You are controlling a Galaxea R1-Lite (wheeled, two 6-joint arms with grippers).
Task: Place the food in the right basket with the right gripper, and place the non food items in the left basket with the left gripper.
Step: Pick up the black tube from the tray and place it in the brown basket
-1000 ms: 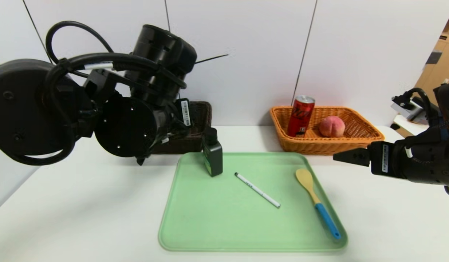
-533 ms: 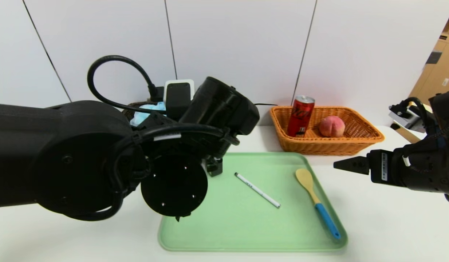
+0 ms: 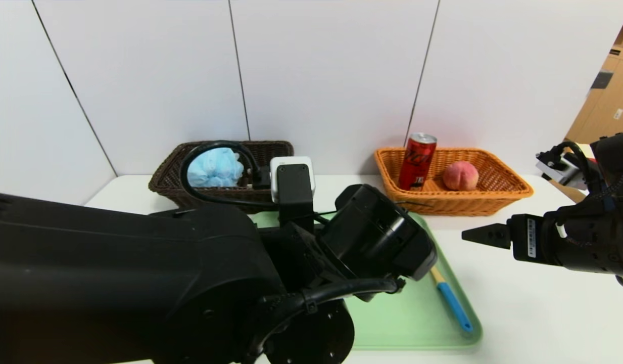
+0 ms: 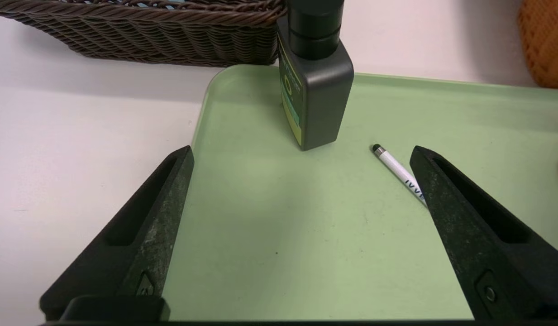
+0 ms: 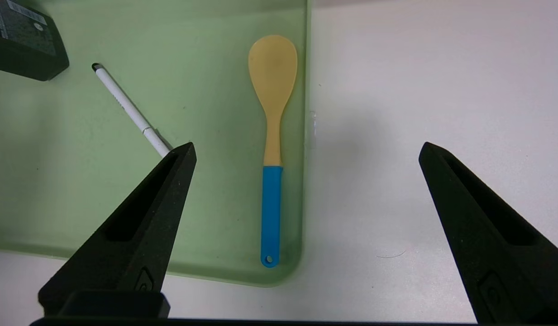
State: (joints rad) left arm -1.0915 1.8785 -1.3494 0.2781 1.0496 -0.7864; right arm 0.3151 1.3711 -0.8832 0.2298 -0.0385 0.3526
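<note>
Left gripper (image 4: 301, 181) spread wide, empty, low over green tray (image 4: 260, 253). Ahead of it: dark bottle (image 4: 316, 90) upright on tray; white pen (image 4: 398, 172) flat beside right finger. Spoon (image 5: 272, 136) along tray's right edge. Right gripper (image 5: 306, 181) spread, empty, above tray's right rim. Far back: blue pouf (image 3: 215, 168) in brown basket (image 3: 167, 177); can (image 3: 417, 161), peach (image 3: 460, 175) in orange basket (image 3: 503, 189).

Matte black arms, looped black cables; tapered black pincer (image 4: 301, 235) fingers
</note>
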